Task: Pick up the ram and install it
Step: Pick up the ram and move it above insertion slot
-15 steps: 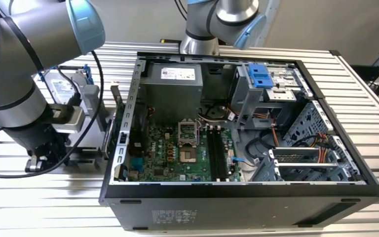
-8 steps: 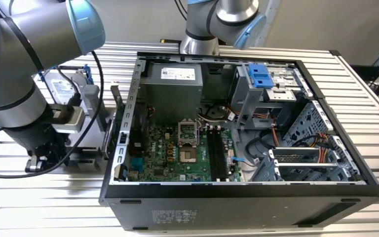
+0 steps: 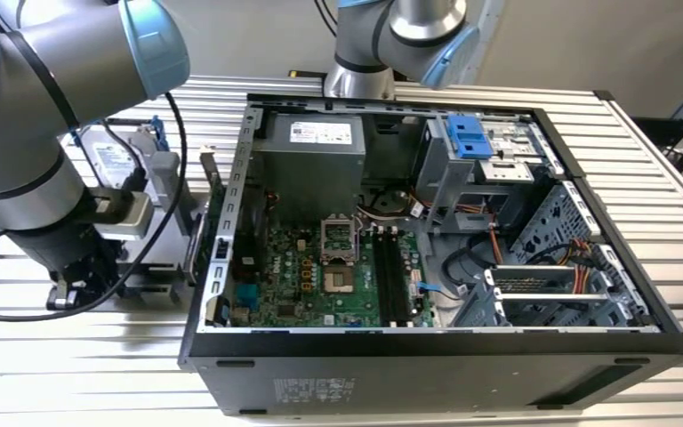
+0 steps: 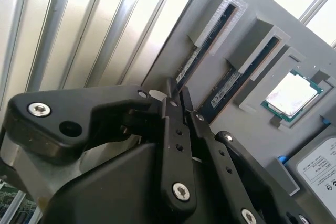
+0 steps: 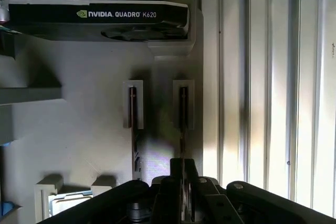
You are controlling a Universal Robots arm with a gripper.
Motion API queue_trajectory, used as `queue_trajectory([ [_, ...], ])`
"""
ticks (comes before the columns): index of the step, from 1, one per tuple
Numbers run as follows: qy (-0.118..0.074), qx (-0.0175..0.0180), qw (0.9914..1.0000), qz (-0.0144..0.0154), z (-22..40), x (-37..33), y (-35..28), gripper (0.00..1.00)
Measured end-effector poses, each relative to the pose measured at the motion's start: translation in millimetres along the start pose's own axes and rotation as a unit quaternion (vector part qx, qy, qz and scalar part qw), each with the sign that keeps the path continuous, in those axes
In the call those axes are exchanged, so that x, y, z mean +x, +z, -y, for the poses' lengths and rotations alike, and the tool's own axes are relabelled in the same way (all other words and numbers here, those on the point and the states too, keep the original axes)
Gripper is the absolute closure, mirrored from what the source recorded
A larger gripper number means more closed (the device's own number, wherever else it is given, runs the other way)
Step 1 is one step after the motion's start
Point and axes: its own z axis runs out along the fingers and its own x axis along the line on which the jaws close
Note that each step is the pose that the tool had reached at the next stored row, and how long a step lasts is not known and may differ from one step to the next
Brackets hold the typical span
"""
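On the slatted table (image 3: pixel 81 374): open computer case (image 3: pixel 437 360) lying on its side, with a gray holder (image 5: pixel 79 145) just beside it on the exterior view's left.
Arm (image 3: pixel 33 133): bent down over the holder, outside the case.
Ram (image 5: pixel 181 124): dark stick on edge in the holder slot nearest the bare table slats. Its far end is tucked under that slot's gray bracket. It also shows in the second wrist view (image 4: pixel 202 51).
Gripper (image 5: pixel 182 170): black fingers drawn narrow, closed on the near end of the ram. The second wrist view shows the same slim gap at the gripper (image 4: pixel 177 94).
Second stick (image 4: pixel 236 80): in the neighbouring slot, parallel to the ram, near it but apart.
Processor (image 4: pixel 291 95): square silver-topped chip in its own pocket of the holder, on the far side of the second stick from the ram.
Hard drive (image 4: pixel 317 171): silver-labelled, in a blue frame, next to the processor pocket.
Graphics card (image 5: pixel 100 17): black, set across the holder past the ends of both slots.
Motherboard (image 3: pixel 306 276): green, on the case floor, with long black memory slots (image 3: pixel 395 276) on the exterior view's right of the processor socket (image 3: pixel 339 240).
In the way: the case's side wall (image 3: pixel 225 222) stands between the holder and the motherboard, and a cable bundle (image 3: pixel 484 240) hangs close to the memory slots.
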Motion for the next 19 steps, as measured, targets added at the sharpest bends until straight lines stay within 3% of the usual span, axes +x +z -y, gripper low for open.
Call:
queue_trajectory([
  [11,0.0,-0.0002,1.0,-0.0002,0.0,0.0,-0.2,1.0],
  [19,0.0,0.0,1.0,0.0,0.1,0.7,-18.6,1.0],
])
